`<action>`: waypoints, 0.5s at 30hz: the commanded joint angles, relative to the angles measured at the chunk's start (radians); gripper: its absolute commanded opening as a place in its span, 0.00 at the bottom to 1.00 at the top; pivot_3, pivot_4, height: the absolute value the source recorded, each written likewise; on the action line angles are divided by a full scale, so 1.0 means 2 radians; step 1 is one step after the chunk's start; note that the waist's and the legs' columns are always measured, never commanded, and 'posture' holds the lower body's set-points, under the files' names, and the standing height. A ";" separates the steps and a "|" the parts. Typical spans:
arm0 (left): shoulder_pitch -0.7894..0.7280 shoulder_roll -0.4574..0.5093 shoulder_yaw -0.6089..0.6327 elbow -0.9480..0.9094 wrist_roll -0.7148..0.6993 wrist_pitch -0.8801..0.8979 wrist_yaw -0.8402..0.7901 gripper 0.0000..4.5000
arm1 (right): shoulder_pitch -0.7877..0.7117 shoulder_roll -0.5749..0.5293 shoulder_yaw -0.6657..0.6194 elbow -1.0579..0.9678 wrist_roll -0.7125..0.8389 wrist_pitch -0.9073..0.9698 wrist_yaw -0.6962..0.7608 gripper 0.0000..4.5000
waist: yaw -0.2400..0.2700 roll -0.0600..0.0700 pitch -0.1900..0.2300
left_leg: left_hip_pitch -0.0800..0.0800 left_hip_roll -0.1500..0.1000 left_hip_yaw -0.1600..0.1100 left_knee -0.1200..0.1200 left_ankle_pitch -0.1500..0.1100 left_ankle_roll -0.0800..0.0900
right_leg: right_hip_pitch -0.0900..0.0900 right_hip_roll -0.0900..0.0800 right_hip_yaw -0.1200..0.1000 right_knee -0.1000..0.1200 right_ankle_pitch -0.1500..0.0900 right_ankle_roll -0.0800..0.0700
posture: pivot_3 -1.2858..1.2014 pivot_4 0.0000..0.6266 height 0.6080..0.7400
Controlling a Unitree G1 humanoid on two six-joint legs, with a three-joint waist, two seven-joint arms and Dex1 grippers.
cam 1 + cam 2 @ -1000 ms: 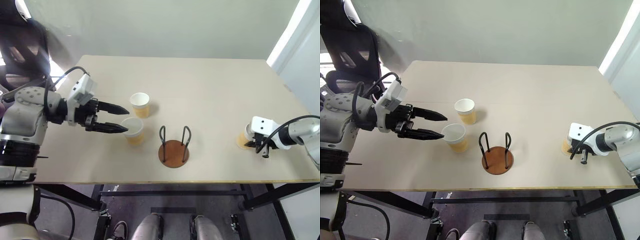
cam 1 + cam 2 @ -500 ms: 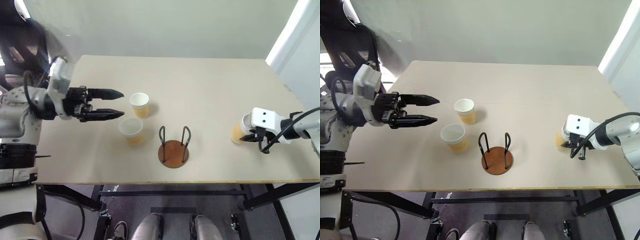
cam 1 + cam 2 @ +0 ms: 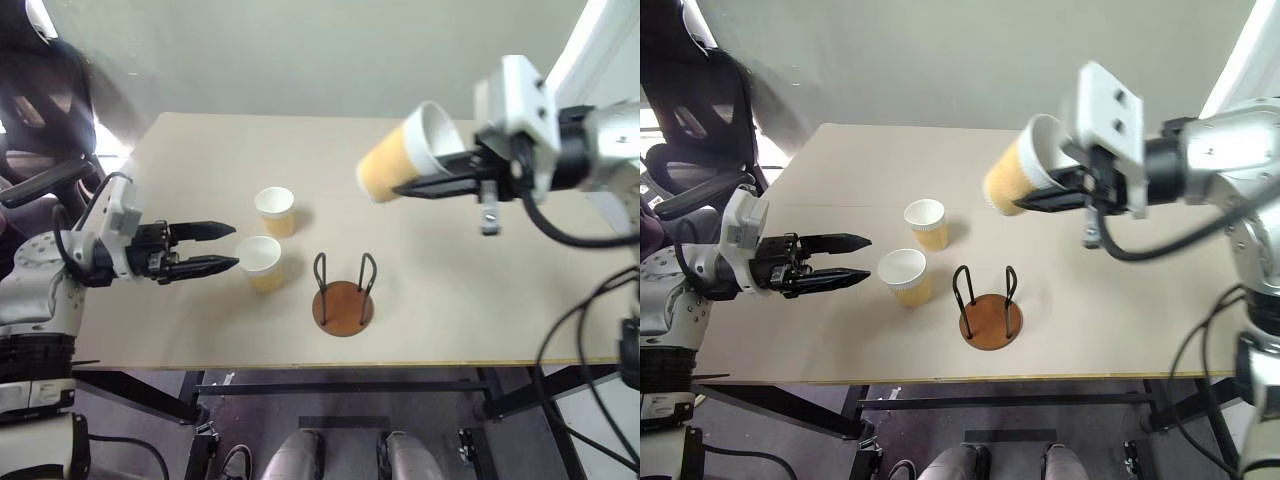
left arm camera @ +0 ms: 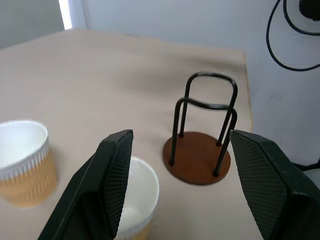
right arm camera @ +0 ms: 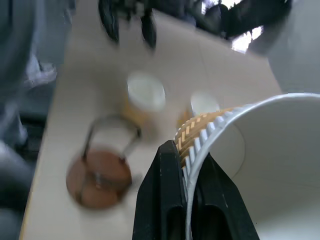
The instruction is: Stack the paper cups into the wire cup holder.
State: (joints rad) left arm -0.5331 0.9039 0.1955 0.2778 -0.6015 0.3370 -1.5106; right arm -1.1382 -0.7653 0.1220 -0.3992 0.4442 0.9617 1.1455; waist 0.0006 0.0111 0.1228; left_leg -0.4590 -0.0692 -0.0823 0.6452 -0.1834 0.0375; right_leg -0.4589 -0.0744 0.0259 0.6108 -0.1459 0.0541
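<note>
Two tan paper cups stand upright on the table, the far one [image 3: 275, 210] and the near one [image 3: 262, 262]. The wire cup holder [image 3: 342, 300], a brown disc with black wire loops, stands empty to their right. My left gripper [image 3: 236, 245] hovers open just left of the near cup, fingers pointing at it; its wrist view shows that cup [image 4: 135, 200] and the holder [image 4: 200, 150] between the fingers [image 4: 115, 175]. My right gripper [image 3: 420, 180] is shut on the rim of a third cup [image 3: 400, 155]. That cup is held high above the table on its side, up and right of the holder.
The tan table [image 3: 450, 280] has bare room right of the holder and behind the cups. A dark chair [image 3: 700, 100] stands off the table's far left corner. A pale wall runs along the back.
My right gripper has lifted its cup from the table's right side and swung it up and to the left. My left gripper has barely moved.
</note>
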 commanded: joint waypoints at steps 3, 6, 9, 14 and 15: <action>0.001 0.002 0.010 -0.012 0.004 -0.012 0.002 0.74 | -0.009 0.037 0.044 -0.017 -0.002 0.058 -0.070 0.02 | 0.003 0.000 0.000 | 0.000 0.000 -0.001 0.000 0.000 -0.001 | 0.000 0.000 -0.001 0.000 0.000 0.000 | 0.52 0.24 1.00; 0.006 0.003 0.011 -0.005 0.011 -0.024 0.000 0.74 | 0.008 0.038 0.072 -0.026 0.001 0.075 -0.081 0.02 | 0.003 0.000 0.000 | -0.001 0.000 -0.001 0.000 -0.001 -0.001 | -0.001 0.000 -0.001 0.000 -0.001 0.000 | 0.52 0.24 1.00; 0.012 0.000 0.020 -0.012 0.004 -0.023 0.006 0.74 | 0.025 0.024 0.081 -0.041 0.013 0.082 -0.071 0.02 | 0.003 0.000 0.000 | -0.001 0.000 -0.001 0.000 -0.001 -0.002 | -0.001 0.000 -0.002 0.000 -0.001 0.000 | 0.52 0.24 1.00; 0.022 -0.015 0.039 -0.016 -0.006 -0.029 0.029 0.74 | 0.037 0.017 0.092 -0.064 0.031 0.094 -0.067 0.02 | 0.002 0.000 0.000 | -0.001 0.000 -0.001 0.000 0.000 -0.003 | -0.001 0.000 -0.002 0.000 -0.001 0.000 | 0.52 0.24 1.00; 0.023 -0.015 0.039 -0.017 -0.006 -0.028 0.029 0.74 | 0.038 0.017 0.094 -0.067 0.034 0.095 -0.067 0.02 | 0.002 0.000 0.000 | -0.001 0.001 -0.001 0.000 -0.001 -0.003 | -0.001 0.000 -0.002 0.000 -0.001 0.000 | 0.52 0.24 1.00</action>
State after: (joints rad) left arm -0.4892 0.8701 0.2355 0.2769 -0.5968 0.2889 -1.4579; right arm -1.0597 -0.7221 0.3132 -0.4959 0.4904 1.1459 1.0075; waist 0.0042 0.0110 0.1230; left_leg -0.4609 -0.0677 -0.0837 0.6450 -0.1850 0.0321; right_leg -0.4610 -0.0742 0.0222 0.6112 -0.1476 0.0543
